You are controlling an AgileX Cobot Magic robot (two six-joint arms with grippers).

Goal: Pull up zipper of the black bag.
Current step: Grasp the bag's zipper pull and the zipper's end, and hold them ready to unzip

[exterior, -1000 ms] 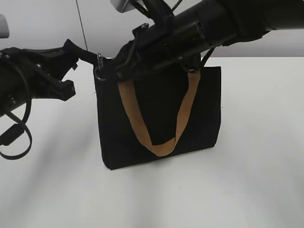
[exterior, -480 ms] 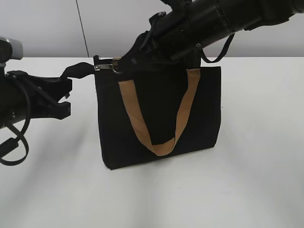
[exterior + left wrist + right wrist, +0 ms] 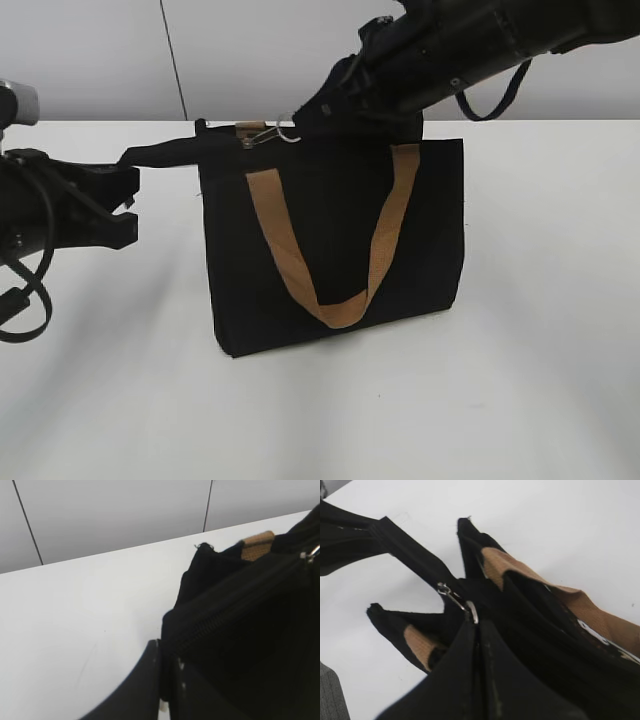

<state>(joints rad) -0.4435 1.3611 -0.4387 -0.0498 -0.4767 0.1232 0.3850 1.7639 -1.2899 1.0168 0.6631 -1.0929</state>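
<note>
the black bag (image 3: 335, 250) is braced by its end tab, clenched in the left fingers (image 3: 165, 680). the pull ring of the zipper (image 3: 457, 602) is pinched by the right fingers (image 3: 472, 645), so the track is kept taut.

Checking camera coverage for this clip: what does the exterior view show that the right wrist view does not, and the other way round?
Only the exterior view shows the whole black bag standing on the white table, the front tan handle hanging in a loop, and the left tool holding the black tail at the bag's end, pulled taut.

Only the right wrist view shows the right tool closed on the ring of the metal pull tab, and the bag's opening from above.

Both show the zipper pull, the tail and tan webbing.
</note>
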